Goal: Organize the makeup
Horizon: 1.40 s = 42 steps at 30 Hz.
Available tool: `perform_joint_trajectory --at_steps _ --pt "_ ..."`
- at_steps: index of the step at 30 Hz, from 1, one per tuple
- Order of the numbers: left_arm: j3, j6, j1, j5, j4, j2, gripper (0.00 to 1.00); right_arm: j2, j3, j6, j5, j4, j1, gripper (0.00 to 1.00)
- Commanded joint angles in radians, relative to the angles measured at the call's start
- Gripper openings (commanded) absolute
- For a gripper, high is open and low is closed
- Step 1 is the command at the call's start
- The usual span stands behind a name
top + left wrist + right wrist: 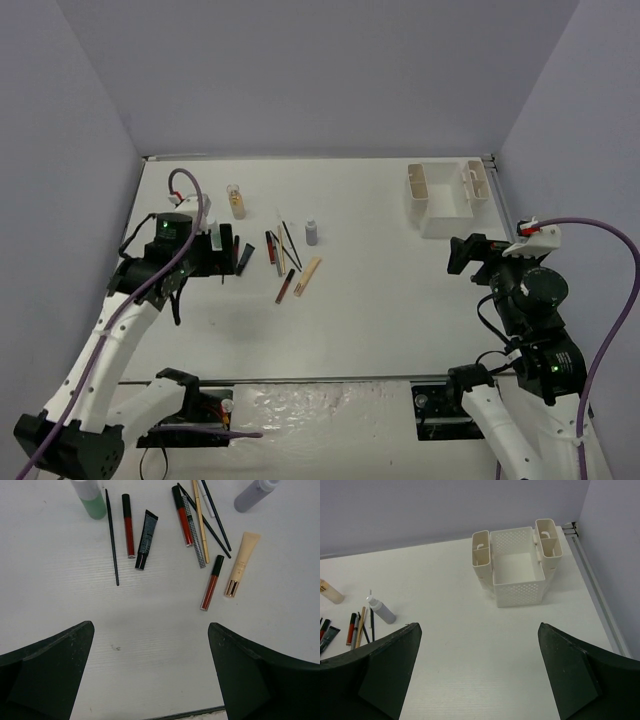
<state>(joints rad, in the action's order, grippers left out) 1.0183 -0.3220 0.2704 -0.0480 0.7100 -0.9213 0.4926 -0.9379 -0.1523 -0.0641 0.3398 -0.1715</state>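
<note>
Left gripper (151, 640) hangs wide open just short of the makeup (285, 255), nothing held; right gripper (479, 635) is wide open too, empty, facing the white box (517, 587) at the far right of the table (380, 300). Makeup lies loose on the left half, well apart from the box: green bottle (90, 502), thin black pencil (112, 540), black tube (146, 540), red tubes (129, 527), tan stick (241, 562), grey bottle (252, 495), with an amber bottle (236, 202) further back. All of it looks light and most of it stiff (hard plastic, likely slick, round bits will roll). Pencils lie flat and partly crossed, so fiddly to pinch; a tube taken across its middle seems easiest, bottles around the body below the cap. No makeup shows in the box yet.
</note>
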Motion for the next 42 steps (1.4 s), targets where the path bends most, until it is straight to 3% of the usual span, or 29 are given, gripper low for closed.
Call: perform_joint_trajectory --at_steps 1,5,8,13,20,27,42 --pt "0.154 -0.016 0.106 -0.024 -0.033 -0.208 0.97 0.023 -0.008 -0.021 -0.006 -0.043 -0.005 1.0" --pt "0.271 -0.039 0.256 0.04 -0.009 -0.38 0.96 0.018 0.008 -0.034 -0.003 -0.042 -0.005 1.0" --pt "0.31 -0.069 0.319 0.051 -0.032 -0.499 0.86 0.006 0.015 -0.042 -0.003 -0.042 -0.005 1.0" --pt "0.358 -0.088 0.37 0.002 -0.08 -0.647 0.75 -0.02 0.024 -0.044 -0.003 -0.043 -0.005 1.0" --pt "0.39 -0.052 0.388 -0.028 -0.123 -0.825 0.72 -0.041 0.031 -0.042 -0.01 -0.044 -0.005 1.0" --pt "0.406 -0.038 0.395 -0.077 -0.147 -0.932 0.66 -0.046 0.031 -0.041 -0.007 -0.044 -0.006 1.0" --pt "0.383 -0.072 0.449 -0.062 -0.18 -0.99 0.59 -0.035 0.025 -0.041 0.003 -0.042 -0.006 1.0"
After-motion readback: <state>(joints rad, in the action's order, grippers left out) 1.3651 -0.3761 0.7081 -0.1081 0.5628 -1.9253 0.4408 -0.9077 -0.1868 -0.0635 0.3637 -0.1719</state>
